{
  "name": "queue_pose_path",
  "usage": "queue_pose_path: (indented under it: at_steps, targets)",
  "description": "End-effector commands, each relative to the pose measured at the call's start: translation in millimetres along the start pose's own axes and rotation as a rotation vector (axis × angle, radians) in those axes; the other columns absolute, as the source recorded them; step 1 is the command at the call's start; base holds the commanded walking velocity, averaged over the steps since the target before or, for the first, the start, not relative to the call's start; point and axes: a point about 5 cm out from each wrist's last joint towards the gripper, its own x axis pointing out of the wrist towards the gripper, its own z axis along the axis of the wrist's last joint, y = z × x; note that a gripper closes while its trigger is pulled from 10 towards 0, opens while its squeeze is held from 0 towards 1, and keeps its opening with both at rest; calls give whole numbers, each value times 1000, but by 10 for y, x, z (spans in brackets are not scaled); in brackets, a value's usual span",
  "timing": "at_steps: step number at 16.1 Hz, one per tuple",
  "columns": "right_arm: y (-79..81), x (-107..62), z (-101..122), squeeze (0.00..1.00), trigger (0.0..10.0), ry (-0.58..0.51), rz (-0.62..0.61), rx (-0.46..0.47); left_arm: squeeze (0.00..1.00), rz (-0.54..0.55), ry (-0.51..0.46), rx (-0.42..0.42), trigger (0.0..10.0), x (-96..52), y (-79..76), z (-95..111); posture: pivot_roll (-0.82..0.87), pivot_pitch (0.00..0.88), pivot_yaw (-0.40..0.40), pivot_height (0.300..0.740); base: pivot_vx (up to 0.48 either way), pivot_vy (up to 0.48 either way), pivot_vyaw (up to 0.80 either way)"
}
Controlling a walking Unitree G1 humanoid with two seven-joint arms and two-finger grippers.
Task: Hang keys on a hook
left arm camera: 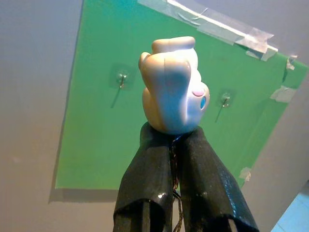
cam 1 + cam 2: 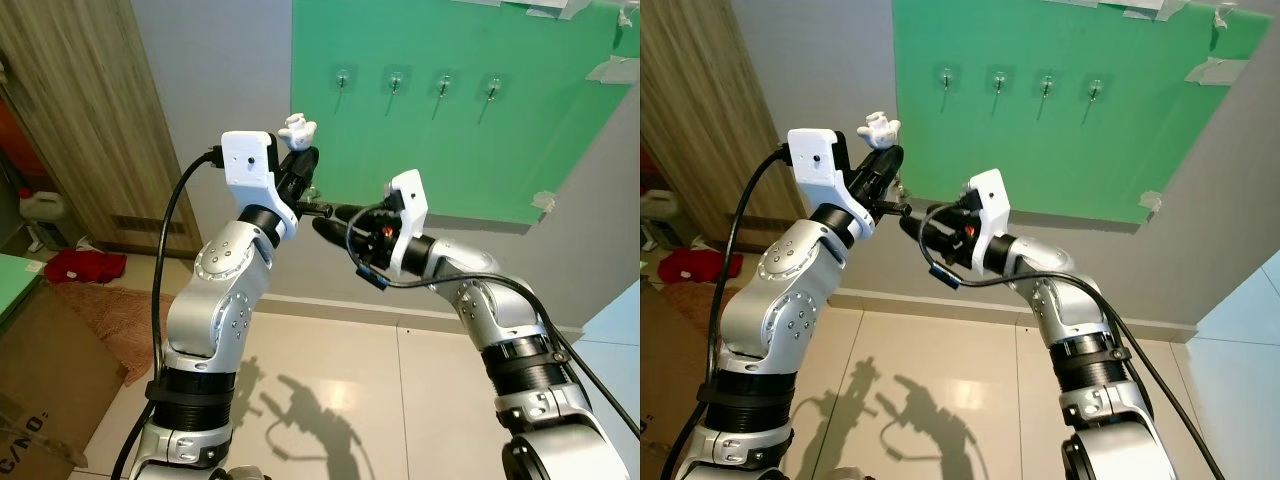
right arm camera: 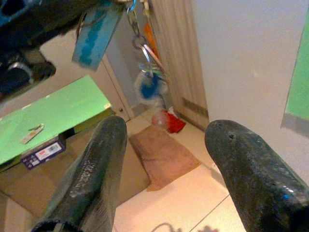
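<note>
Below the row of hooks (image 2: 396,80), the left tool (image 2: 298,160) is reaching upward, clenching the white figurine keychain (image 2: 296,130). Beside it, the right tool (image 2: 335,222) is pointing leftward with fingers (image 3: 96,179) spread, holding nothing.

My robot had two shiny silver arms with small round screw holes and black ribbed rings near the bottom. Each wrist wore a white box, and a thick black cable ran up to each box. The left gripper (image 2: 298,172) and the right gripper (image 2: 330,220) each had two long, glossy black fingers.
</note>
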Motion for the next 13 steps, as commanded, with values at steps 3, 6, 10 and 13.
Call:
queue_pose_path:
  at_steps: [3,6,10,13]
  targets:
    - [94,56,50,1000,10000,-4,29,-11,0,-21,-12,12,10000,44,-55,31,29,0,-32,740,0,0,0]
    - [148,145,94,0,10000,-27,18,-14,0,-28,-7,15,10000,47,-64,21,29,0,-31,740,0,0,0]
    - [135,189,137,0,10000,-59,-16,13,0,-32,-3,14,10000,44,-69,15,32,0,-31,740,0,0,0]
    - [116,243,189,0,10000,-69,-39,-9,0,-36,-2,14,10000,47,-74,16,31,0,-31,740,0,0,0]
